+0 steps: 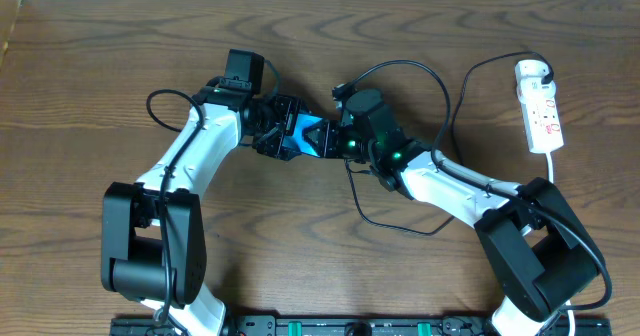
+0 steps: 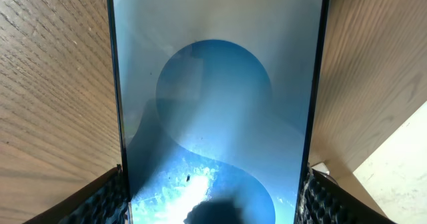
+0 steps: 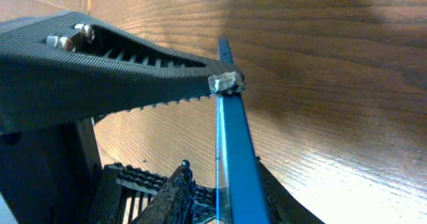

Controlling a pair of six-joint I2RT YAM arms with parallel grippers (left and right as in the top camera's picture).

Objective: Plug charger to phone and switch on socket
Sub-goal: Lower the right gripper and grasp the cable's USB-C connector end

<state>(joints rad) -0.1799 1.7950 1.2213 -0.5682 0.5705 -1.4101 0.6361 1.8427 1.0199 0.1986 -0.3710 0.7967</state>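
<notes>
The phone (image 1: 310, 136), with its bright blue screen, is held off the wooden table between my two grippers. My left gripper (image 1: 275, 131) is shut on its long sides; in the left wrist view the phone (image 2: 213, 84) fills the frame between both finger pads of the left gripper (image 2: 213, 201). My right gripper (image 1: 345, 138) is at the phone's other end. In the right wrist view the phone (image 3: 230, 131) shows edge-on between the slightly parted fingers of the right gripper (image 3: 220, 177). The charger cable (image 1: 400, 226) loops under the right arm to the socket (image 1: 540, 111). Its plug tip is hidden.
The left gripper's ribbed finger (image 3: 100, 71) crosses the right wrist view at upper left, its tip on the phone's edge. The charger's white plug (image 1: 533, 71) sits in the socket's far end. The socket's white cord (image 1: 557, 166) runs towards the right arm's base.
</notes>
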